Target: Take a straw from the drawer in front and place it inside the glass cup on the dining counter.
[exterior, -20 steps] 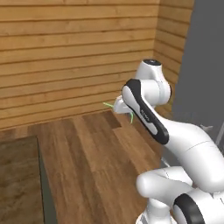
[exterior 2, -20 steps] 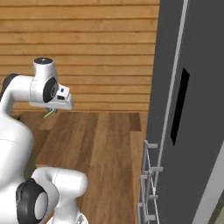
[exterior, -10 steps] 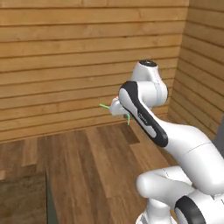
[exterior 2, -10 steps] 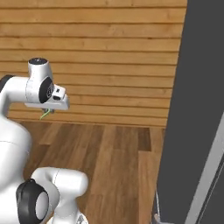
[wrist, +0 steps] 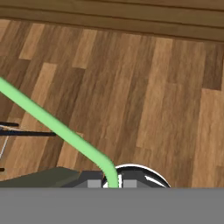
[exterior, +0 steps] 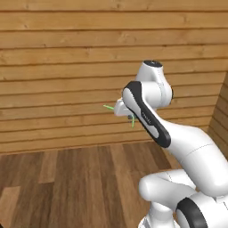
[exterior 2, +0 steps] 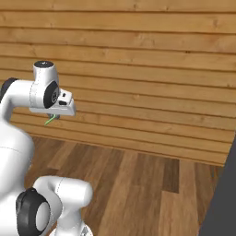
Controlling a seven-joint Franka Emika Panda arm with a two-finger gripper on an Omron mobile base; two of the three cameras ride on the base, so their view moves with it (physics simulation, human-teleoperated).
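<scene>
the two-finger gripper (wrist: 113, 183) was clamped on the thin light-green straw (wrist: 57, 127) – held at its bent end, its long axis ran from the fingertips toward ten o'clock in the hand view, over the brown plank floor (wrist: 166, 100).

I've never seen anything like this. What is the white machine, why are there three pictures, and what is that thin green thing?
The white machine is a robot arm on a base that can drive, inside a computer-drawn kitchen. Two pictures come from cameras on the base, one behind the arm on its left, one on its right, so both show the arm before a wooden plank wall and a wooden floor. The third comes from a camera on the arm's hand, looking down along its gripper at the floor. The thin green thing is a straw. The gripper is shut on one end of it, so the rest sticks out slanting. In the left picture it pokes out beside the hand.
</scene>
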